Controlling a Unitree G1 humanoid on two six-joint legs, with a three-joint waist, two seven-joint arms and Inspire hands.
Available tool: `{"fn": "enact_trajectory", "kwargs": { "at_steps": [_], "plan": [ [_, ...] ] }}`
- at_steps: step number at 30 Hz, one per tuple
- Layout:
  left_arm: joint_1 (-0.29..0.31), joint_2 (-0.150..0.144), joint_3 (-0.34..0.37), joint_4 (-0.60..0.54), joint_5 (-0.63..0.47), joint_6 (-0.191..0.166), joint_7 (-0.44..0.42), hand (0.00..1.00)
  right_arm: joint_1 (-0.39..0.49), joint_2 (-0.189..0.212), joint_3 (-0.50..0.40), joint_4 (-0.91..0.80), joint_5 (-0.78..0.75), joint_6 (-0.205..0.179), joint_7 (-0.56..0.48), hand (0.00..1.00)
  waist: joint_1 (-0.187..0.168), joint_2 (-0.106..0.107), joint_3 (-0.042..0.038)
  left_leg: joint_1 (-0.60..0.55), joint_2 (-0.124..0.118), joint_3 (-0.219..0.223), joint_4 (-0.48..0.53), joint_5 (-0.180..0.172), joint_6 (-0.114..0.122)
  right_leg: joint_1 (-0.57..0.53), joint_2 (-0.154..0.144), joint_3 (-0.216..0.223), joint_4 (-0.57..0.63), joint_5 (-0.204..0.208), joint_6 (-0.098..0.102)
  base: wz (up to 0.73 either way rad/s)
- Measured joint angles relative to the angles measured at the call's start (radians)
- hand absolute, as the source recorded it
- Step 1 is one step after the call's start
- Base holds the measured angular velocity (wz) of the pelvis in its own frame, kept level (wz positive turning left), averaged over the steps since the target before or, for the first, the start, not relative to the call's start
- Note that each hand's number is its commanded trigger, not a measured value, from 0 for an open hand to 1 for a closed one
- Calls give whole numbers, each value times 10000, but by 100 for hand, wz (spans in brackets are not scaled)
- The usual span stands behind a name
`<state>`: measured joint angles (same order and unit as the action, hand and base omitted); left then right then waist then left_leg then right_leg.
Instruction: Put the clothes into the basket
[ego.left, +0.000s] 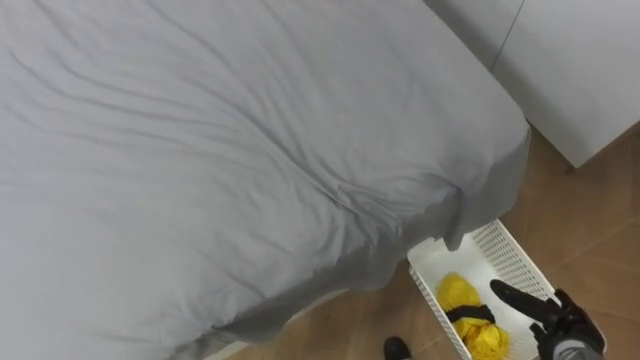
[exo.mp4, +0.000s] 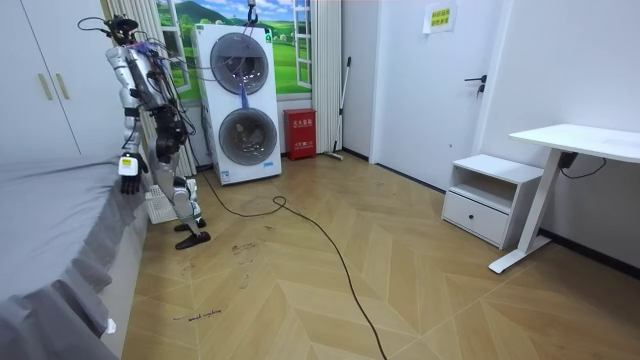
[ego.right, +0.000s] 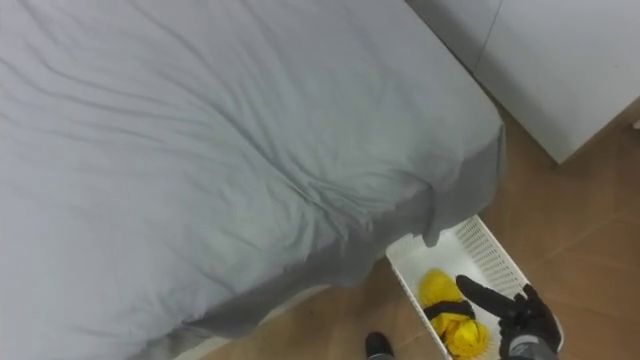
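Observation:
A white slatted basket (ego.left: 515, 255) stands on the wood floor at the corner of the bed. In it lies a bundled yellow garment (ego.left: 462, 295) with a black band across it. My right hand (ego.left: 555, 318) hovers over the basket's near end, just right of the garment, fingers stretched out straight and holding nothing. In the right eye view the same hand (ego.right: 522, 312) sits above the yellow garment (ego.right: 440, 290). In the room view I stand between bed and washing machines, and my left hand (exo.mp4: 128, 172) hangs by the mattress edge.
The bed (ego.left: 220, 150), under a rumpled grey sheet, takes up the left and middle. A white wardrobe (ego.left: 580, 70) stands at the upper right, with a strip of floor between it and the basket. Stacked washing machines (exo.mp4: 240, 100) are behind me.

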<state>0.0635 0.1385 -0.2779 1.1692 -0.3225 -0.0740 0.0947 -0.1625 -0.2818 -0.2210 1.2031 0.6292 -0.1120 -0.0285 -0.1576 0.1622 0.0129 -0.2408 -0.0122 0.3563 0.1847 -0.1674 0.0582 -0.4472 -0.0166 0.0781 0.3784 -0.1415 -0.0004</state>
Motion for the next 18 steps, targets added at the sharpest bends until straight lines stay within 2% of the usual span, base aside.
{"fn": "enact_trajectory", "kwargs": {
  "at_steps": [4, 8, 11, 13, 15, 16, 18],
  "plan": [
    [228, -6, 4, 3, 6, -1, -23, 0, 393, 10, 34, 44, 52, 0, 213, 0, 8, -47, 29, 531, 12, -69, -193, -1, -4, 487, 7, -39, -38, -106, 0, 2],
    [371, -19, 114, -41, 127, -21, -23, 0, 1060, 232, 26, 284, 51, 7, 329, 0, -6, -226, 61, 944, 9, -349, -261, -5, -8, 1084, -87, -377, -178, -198, -4, 25],
    [612, -71, 485, -150, 507, -92, 18, 0, 1642, 475, 29, 425, -18, 44, 375, 0, -11, -391, 18, 1326, 9, -709, -359, -8, -15, 1661, -131, -708, -413, -253, 4, 31],
    [868, -69, 618, -279, 596, -102, 48, 0, 2089, 670, 71, 432, 21, 61, 546, 0, -15, -554, -51, 1592, 19, -964, -405, -28, -47, 2106, -133, -932, -620, -264, 1, 36],
    [1090, -80, 926, -469, 750, -116, 57, 0, 2648, 969, 254, 506, 265, 169, 759, 0, 22, -833, -126, 1988, 13, -1313, -446, -43, -73, 2804, -145, -1300, -1009, -256, 0, 48],
    [1107, -109, 1044, -459, 803, -115, 58, 0, 2691, 1046, 285, 604, 337, 226, 783, 0, 38, -915, -131, 2105, 16, -1384, -496, -43, -73, 2953, -141, -1354, -1101, -256, 0, 34],
    [1174, -188, 1445, -454, 968, -112, 59, 0, 2764, 1402, 358, 871, 340, 406, 912, 0, 207, -1208, -123, 2441, 58, -1568, -555, -74, -102, 3376, -96, -1394, -1350, -248, 13, 16]
  ]
}}
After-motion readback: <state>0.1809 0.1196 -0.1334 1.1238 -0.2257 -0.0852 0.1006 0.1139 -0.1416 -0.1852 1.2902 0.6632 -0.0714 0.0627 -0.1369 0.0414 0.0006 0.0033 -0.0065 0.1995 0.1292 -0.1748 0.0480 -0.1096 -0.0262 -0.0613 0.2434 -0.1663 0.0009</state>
